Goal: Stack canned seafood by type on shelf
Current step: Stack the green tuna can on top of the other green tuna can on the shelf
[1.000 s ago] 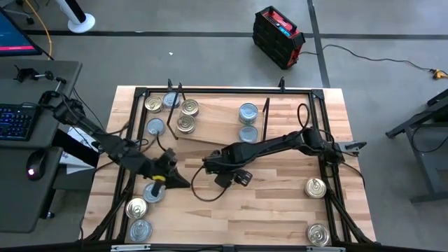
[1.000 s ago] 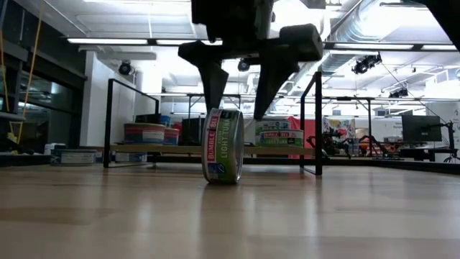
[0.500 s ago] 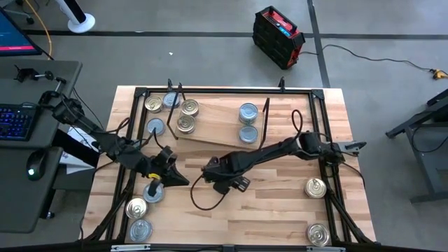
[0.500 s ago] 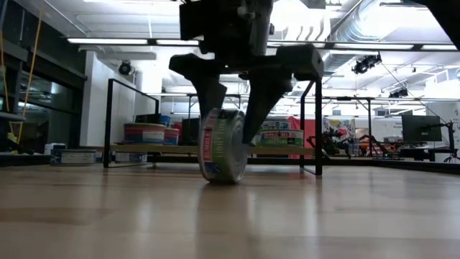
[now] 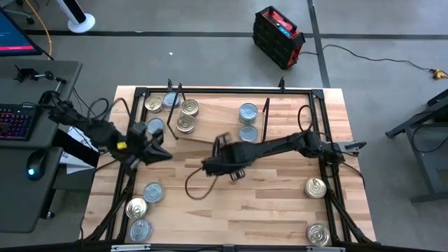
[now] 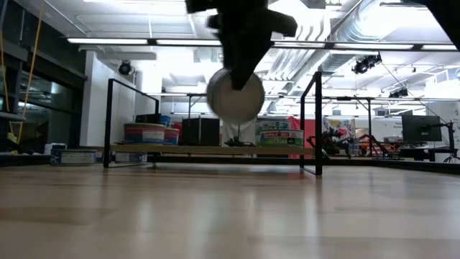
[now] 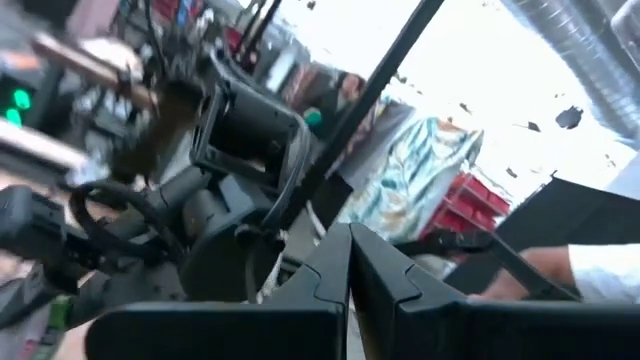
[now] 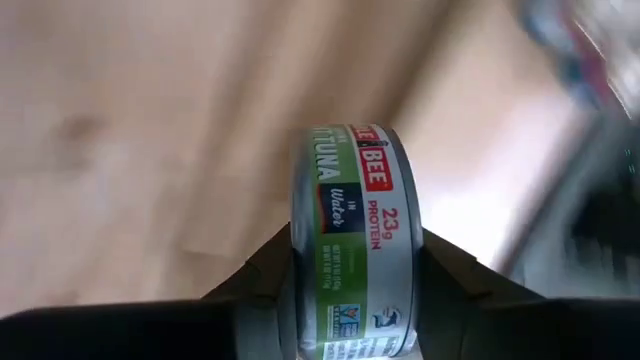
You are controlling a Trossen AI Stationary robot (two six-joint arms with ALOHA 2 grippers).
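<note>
Right wrist view shows the right gripper [image 8: 352,280] pinching a tuna can [image 8: 352,235] by its flat faces, lifted above the table [image 5: 280,203] near the shelf [image 5: 217,119]. That round can could slip out during the swing. The left gripper [image 7: 349,262], pressed together, waits beside the shelf's end.

Wooden table [image 5: 273,203], shelf [image 5: 217,122] with tins [image 5: 248,112], loose tins [image 5: 316,187]

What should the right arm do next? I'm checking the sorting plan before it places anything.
Probably carry the tuna tin, clamped on edge in the right gripper and off the tabletop, toward the blue-lidded tins on the shelf, turning it flat first. The left gripper, fingers together, waits at the table's left side.
</note>
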